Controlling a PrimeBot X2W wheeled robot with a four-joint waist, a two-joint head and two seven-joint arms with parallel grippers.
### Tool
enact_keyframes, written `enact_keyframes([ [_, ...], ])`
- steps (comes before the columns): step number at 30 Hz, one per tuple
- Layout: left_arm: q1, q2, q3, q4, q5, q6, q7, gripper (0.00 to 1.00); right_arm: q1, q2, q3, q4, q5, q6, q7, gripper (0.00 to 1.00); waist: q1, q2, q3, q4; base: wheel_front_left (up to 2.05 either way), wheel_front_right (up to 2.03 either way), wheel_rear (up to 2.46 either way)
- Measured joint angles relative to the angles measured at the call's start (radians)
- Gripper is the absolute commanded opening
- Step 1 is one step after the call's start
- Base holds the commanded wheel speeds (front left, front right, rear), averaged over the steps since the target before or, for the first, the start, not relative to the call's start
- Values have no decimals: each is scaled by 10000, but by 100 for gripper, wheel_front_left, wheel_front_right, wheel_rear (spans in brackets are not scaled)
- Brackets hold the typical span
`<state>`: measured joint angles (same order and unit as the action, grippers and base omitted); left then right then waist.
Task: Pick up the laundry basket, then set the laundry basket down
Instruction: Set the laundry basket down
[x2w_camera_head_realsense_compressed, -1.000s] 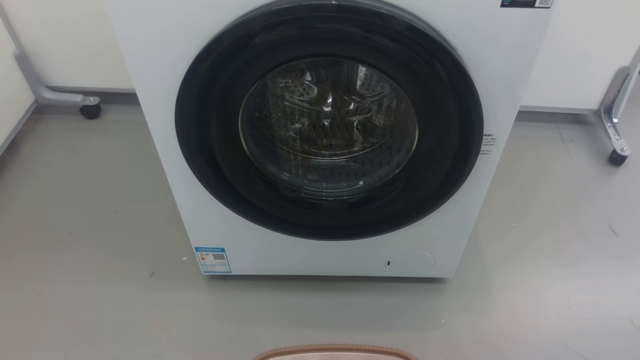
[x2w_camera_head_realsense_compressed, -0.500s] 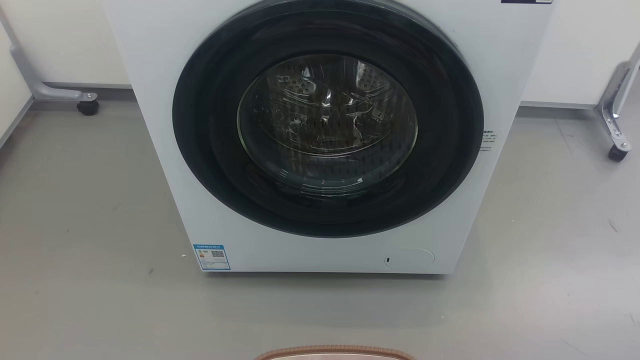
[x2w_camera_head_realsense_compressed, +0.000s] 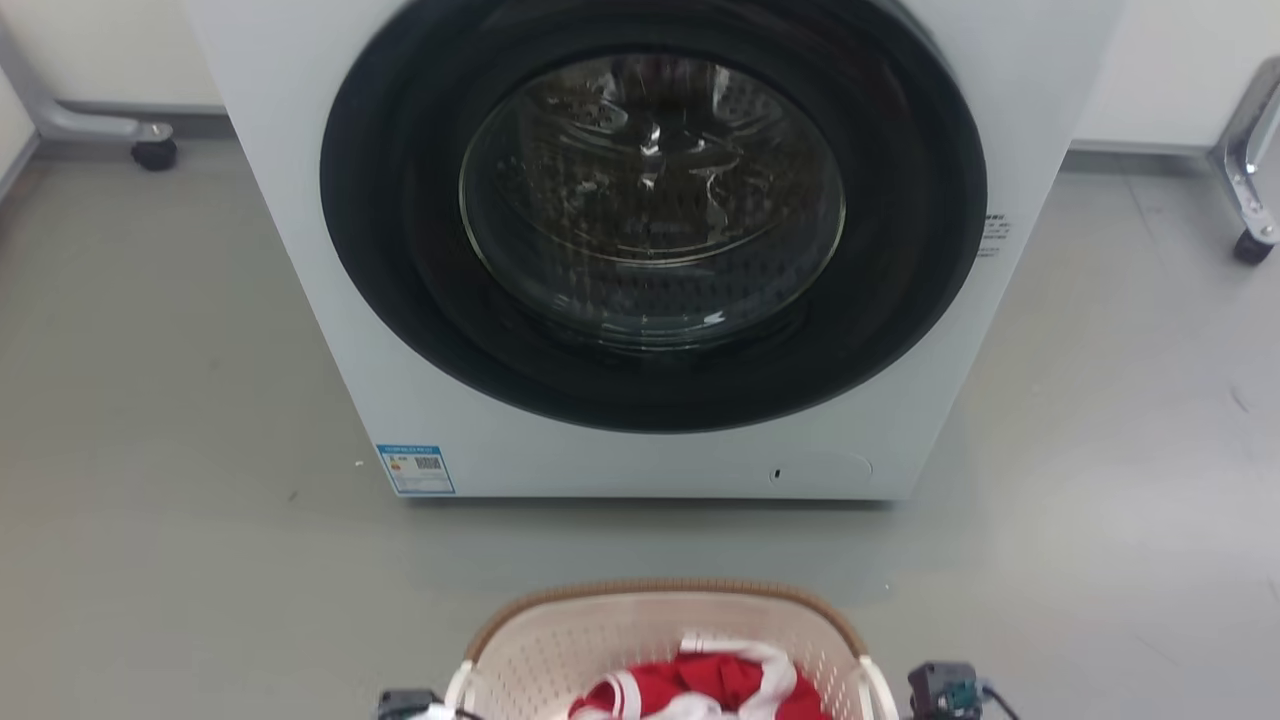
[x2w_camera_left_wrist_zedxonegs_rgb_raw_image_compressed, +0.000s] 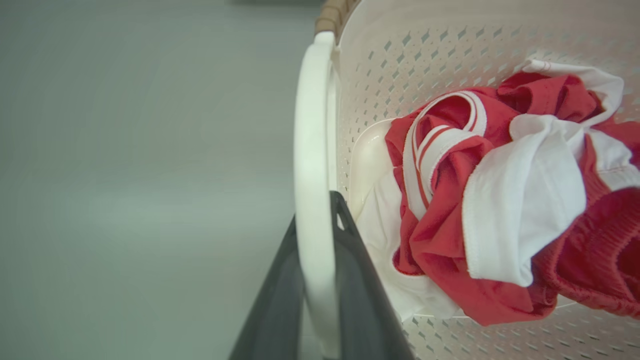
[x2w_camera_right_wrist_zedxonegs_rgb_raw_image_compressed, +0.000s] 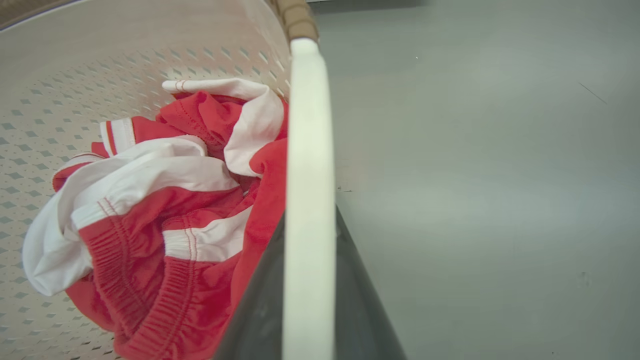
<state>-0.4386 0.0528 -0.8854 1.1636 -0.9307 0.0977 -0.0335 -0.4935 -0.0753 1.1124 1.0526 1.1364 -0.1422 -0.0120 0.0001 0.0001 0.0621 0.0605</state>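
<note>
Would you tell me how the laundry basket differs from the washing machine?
The laundry basket is perforated cream with a brown rim; the washing machine is smooth white with a dark door. The basket is smaller and open, holding red-and-white clothes; the machine's door is shut.

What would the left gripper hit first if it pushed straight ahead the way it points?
The left gripper is shut on the basket's white handle, pointing mostly down; going on, it would probably meet the basket's side or the floor below, though depth is unclear.
</note>
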Motion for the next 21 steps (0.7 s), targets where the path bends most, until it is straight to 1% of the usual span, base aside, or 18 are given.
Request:
enact_keyframes([
  [6,-790,0,176,-6,-2,36,-138,0,-942,-4,-29,132,-36,0,-86,0,1,0,560,-3,0,0,0],
  [21,-2630,-8,564,-33,-27,92,-449,0,-3190,29,-94,698,-462,13,-337,0,2,1,2651,24,0,0,0],
])
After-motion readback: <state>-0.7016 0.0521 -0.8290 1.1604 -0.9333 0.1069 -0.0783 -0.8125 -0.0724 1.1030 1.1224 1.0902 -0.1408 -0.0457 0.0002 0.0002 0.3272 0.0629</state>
